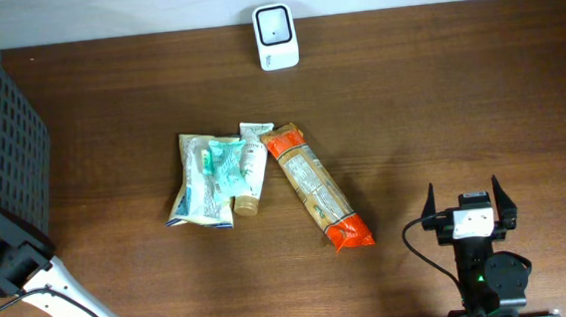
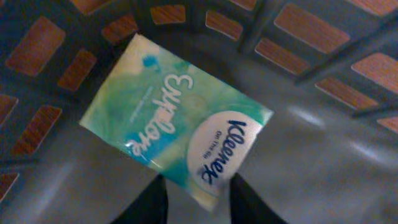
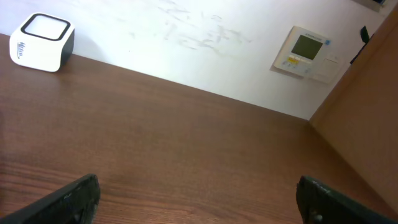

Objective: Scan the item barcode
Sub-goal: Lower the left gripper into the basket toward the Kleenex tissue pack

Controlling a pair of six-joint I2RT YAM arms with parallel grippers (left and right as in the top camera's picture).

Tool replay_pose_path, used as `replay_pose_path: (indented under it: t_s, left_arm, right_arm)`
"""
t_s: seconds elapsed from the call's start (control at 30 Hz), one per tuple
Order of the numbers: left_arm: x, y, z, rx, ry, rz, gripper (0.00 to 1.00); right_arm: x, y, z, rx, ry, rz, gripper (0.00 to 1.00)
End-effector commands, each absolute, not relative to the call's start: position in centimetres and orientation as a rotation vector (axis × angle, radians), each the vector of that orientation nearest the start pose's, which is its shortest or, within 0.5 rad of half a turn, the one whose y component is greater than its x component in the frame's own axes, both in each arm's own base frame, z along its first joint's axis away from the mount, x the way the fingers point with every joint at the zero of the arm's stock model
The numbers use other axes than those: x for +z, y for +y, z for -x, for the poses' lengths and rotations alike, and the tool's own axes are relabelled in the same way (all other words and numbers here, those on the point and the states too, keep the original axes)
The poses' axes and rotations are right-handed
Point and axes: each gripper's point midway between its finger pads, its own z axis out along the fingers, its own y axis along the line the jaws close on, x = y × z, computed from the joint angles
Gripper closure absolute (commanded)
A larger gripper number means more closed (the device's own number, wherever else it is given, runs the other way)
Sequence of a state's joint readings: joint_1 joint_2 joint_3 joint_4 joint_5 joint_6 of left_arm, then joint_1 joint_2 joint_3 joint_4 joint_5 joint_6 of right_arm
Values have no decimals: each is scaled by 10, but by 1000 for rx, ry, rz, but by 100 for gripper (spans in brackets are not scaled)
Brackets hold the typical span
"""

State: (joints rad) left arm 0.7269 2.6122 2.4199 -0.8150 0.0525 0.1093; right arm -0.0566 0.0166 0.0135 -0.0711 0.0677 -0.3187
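A wooden table (image 1: pixel 458 86), viewed from the robot's side. A small white barcode scanner (image 1: pixel 275 36) at the far edge serves as the reference point.

Nearest the viewer, well short of the scanner and off to its right, the right gripper (image 1: pixel 464 198) hovers over bare wood. Its two fingers are spread wide with nothing between them. It looks parked out of the way so the other arm can work.

Equally near, but far to the scanner's left, the left arm reaches into a dark slatted basket (image 1: pixel 7 138). Its wrist camera looks down on a green-and-white Kleenex tissue pack (image 2: pixel 174 118), label up, lying slantwise on the basket floor. The left gripper (image 2: pixel 200 190) has one dark finger on each side of the pack's lower corner. Whether they pinch it or merely flank it cannot be told. Since it lies flat in the basket, this pack has probably been scanned and is being dropped off.

Midway toward the scanner, slightly to its left, four items lie bunched close together:
- a green-and-white packet (image 1: pixel 203 179)
- a smaller teal packet
- a pale tube (image 1: pixel 251 161) with a tan cap
- a long orange packet (image 1: pixel 315 186), angled away to the right

They probably await their turn.

Farthest off, the scanner sits with its window turned upward, so an item can be passed over it.
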Motion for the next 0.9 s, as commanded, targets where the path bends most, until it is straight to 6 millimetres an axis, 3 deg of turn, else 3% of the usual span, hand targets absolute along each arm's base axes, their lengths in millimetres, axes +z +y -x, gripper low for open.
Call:
replay_pose_path:
  t_s: [0.0, 0.07, 0.13, 0.17, 0.2, 0.23, 0.3, 0.33, 0.53, 0.6, 0.7, 0.77, 0.8, 0.87]
  left_arm:
    - [10, 406, -476, 203, 2559, 787, 73]
    - [47, 408, -479, 217, 2533, 780, 90]
    - [81, 412, -481, 227, 2468, 817, 93]
    - [101, 416, -485, 240, 2414, 831, 83]
    - [113, 420, -489, 258, 2377, 817, 56]
    - [112, 423, -493, 261, 2359, 820, 33]
    - [97, 424, -495, 238, 2354, 872, 25]
    - [79, 425, -496, 220, 2358, 912, 22]
    - [-7, 421, -493, 164, 2440, 991, 21]
    - [-27, 415, -487, 141, 2481, 1014, 26]
    - [-30, 411, -486, 126, 2497, 1014, 31]
    - [-28, 393, -489, -3, 2517, 998, 35]
    - [-19, 388, -491, -53, 2509, 986, 36]
    - [36, 389, -495, -82, 2435, 972, 34]
  right_arm:
    - [155, -29, -245, -359, 1656, 153, 1]
    - [155, -29, -245, -359, 1656, 153, 1]
    - [155, -29, -245, -359, 1656, 153, 1]
    - [155, -29, -245, -359, 1656, 153, 1]
    - [155, -29, -245, -359, 1656, 153, 1]
    - [155, -29, -245, -359, 1656, 153, 1]
    - [155, -29, -245, -359, 1656, 153, 1]
    - [155, -29, -245, -359, 1656, 153, 1]
    - [155, -29, -245, -359, 1656, 153, 1]
    - [155, -29, -245, -359, 1656, 153, 1]
    - [155, -29, -245, -359, 1656, 153, 1]
    - [155, -29, -245, -359, 1656, 153, 1]
    - [155, -29, -245, -359, 1656, 153, 1]
    - [155, -29, -245, -359, 1656, 153, 1]
